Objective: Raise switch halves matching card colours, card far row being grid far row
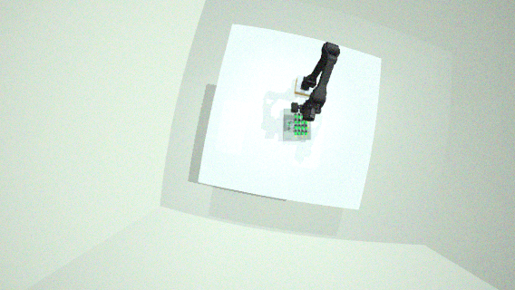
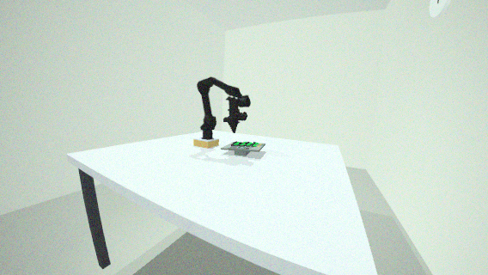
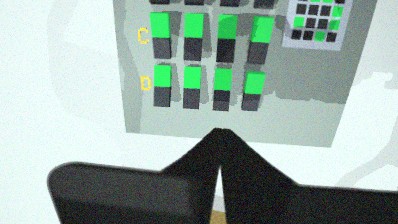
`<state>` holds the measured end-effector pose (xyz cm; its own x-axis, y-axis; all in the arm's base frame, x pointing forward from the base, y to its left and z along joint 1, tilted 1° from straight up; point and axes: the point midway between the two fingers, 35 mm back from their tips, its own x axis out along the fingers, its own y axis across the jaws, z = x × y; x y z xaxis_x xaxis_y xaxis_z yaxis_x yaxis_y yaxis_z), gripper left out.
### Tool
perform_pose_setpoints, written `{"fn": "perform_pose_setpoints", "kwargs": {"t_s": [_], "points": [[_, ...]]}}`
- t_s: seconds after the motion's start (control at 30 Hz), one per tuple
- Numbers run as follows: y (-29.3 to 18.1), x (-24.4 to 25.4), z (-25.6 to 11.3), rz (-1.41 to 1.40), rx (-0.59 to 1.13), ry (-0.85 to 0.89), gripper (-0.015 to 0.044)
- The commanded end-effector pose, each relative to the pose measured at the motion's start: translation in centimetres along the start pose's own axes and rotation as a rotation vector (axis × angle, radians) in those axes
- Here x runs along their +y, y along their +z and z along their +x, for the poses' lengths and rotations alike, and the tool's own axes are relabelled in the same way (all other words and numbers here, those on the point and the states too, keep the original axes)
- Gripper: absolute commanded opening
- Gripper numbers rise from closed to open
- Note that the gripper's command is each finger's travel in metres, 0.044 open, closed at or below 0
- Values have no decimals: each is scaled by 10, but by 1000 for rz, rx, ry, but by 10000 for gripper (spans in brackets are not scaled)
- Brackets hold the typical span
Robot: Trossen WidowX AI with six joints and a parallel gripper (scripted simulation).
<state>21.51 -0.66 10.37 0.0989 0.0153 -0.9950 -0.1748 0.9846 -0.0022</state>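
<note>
My gripper (image 2: pixel 234 131) (image 3: pixel 221 136) is shut and empty, with its fingertips together. It hangs above the near edge of the grey switch panel (image 1: pixel 288 136) (image 2: pixel 228 148) (image 3: pixel 300 120). In the wrist view, the row C switches (image 3: pixel 193 37) and row D switches (image 3: pixel 162 86) each show green far and dark near halves; which ends are raised is hard to tell. Further rows are mostly cut off. The card (image 3: pixel 312 45) shows, in its nearest row left to right, dark, dark, green, dark; the row beyond shows green, dark, dark, green. Its far row is cut off.
The panel stands raised on the white table (image 1: pixel 254 168) (image 2: pixel 193 185). The arm's base block (image 2: pixel 206 143) stands beside the panel's near side. The yellow letters C (image 3: pixel 143 35) and D (image 3: pixel 145 83) mark rows at the panel's left.
</note>
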Motion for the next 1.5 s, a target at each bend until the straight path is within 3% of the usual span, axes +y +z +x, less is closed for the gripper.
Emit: {"fn": "perform_pose_setpoints", "kwargs": {"t_s": [0.0, 0.1, 0.73, 1.47], "points": [[-2, -2, 17, -12, -13, 6, 0], [-3, -2, 34, -12, -26, 6, 0], [-3, -1, 57, -11, -26, 6, 0], [-3, -1, 58, -11, -26, 6, 0]]}}
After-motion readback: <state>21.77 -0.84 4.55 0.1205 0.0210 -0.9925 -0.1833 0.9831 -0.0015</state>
